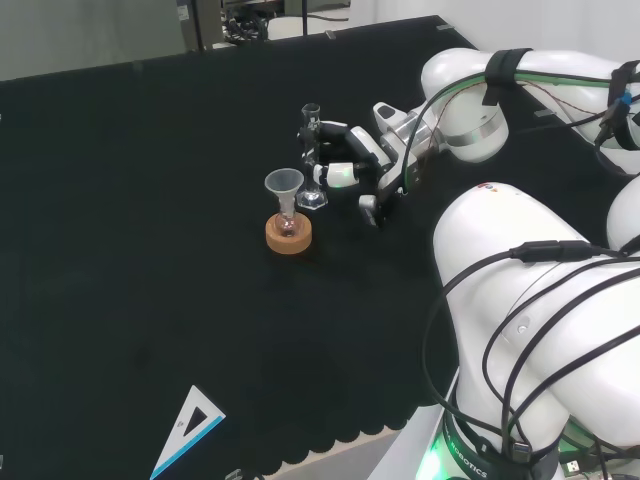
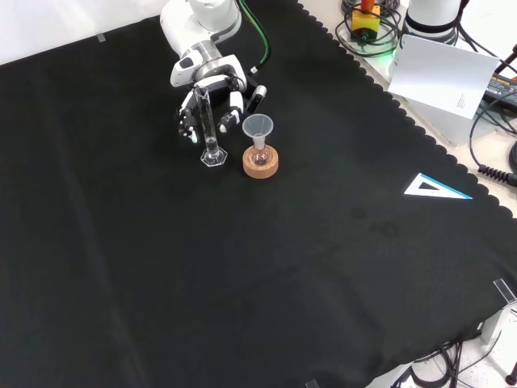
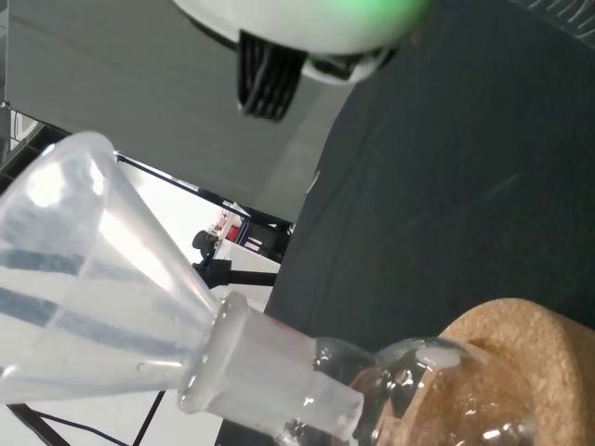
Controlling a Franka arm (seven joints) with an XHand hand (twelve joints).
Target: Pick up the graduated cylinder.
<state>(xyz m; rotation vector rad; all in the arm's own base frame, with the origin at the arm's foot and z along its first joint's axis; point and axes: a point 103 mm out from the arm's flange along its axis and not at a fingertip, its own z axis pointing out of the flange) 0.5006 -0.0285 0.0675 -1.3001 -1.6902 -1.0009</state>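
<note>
One black cloth (image 2: 242,307) with a scalloped edge covers the bench; one white arm (image 1: 530,300) fills the right of the head view, its glossy rounded links strung with black cables; one black and white hand (image 1: 350,168) sits just above centre there, and at the upper left of centre in the front view. One graduated cylinder (image 2: 208,129), a thin clear tube on a hexagonal foot, stands upright on the cloth; the hand's fingers (image 2: 191,121) are spread and gently curved on either side of the tube, close to it, but whether they touch it I cannot tell. Just beside the cylinder, one small round flask (image 2: 260,153) sits in one cork ring (image 1: 288,236) with one clear plastic funnel (image 1: 284,183) in its neck. The front view alone takes in a white sheet of paper (image 2: 440,71) at upper right; the wrist view brings the funnel, flask and grainy cork up close. One white triangular ruler (image 2: 436,187), edged in blue, lies flat well apart.
</note>
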